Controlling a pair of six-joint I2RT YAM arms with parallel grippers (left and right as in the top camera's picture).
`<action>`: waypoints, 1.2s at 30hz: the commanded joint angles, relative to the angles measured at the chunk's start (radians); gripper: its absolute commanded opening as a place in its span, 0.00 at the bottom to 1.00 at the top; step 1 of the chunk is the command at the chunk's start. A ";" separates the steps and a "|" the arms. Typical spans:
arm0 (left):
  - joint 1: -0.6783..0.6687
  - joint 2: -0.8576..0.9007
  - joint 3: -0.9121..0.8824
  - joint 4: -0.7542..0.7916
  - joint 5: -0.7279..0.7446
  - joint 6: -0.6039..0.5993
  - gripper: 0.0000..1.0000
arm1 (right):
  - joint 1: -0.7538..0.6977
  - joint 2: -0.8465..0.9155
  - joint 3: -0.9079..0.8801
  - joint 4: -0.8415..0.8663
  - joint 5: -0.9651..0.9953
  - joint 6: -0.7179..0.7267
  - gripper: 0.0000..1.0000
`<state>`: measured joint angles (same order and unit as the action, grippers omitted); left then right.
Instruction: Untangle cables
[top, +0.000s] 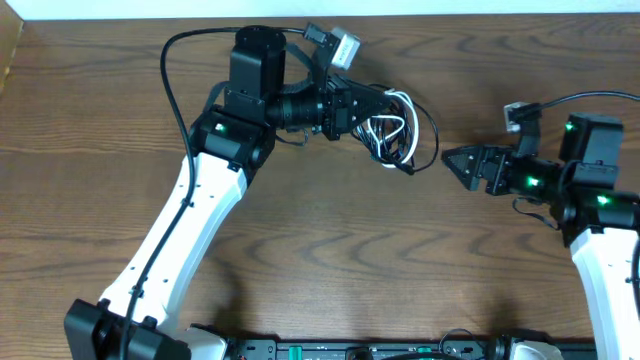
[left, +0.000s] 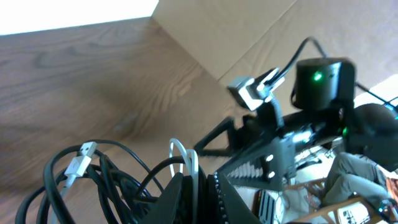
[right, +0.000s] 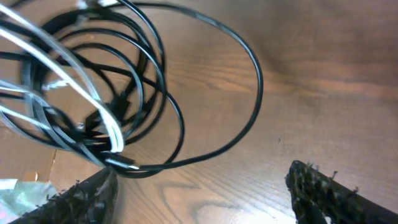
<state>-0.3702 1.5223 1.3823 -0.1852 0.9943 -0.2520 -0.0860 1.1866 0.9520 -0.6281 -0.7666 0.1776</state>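
Nearest its wrist camera, the left hand (left: 198, 182) is clamped on a white strand of the cables (left: 106, 177). The overhead view shows only a bundle at its tip, toward the far side of the table (top: 330, 250). Black cords coil with a white one, and a pale plug (left: 78, 163) shows. The right hand (right: 199, 186) gapes empty just beside the outermost black loop. The coil runs off the frame's left edge, and its knotted middle is hard to read.
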 joint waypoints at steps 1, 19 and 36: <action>0.000 -0.024 0.010 0.027 0.046 -0.047 0.12 | 0.030 0.025 0.000 0.008 0.066 0.047 0.84; 0.000 -0.098 0.010 0.053 0.046 -0.065 0.12 | 0.185 0.165 0.000 0.177 0.215 0.237 0.83; 0.060 -0.099 0.010 -0.204 -0.602 0.015 0.22 | 0.080 0.204 0.001 0.061 0.487 0.278 0.01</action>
<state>-0.3412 1.4372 1.3827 -0.3382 0.7139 -0.2771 0.0784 1.3994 0.9520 -0.5350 -0.3443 0.4412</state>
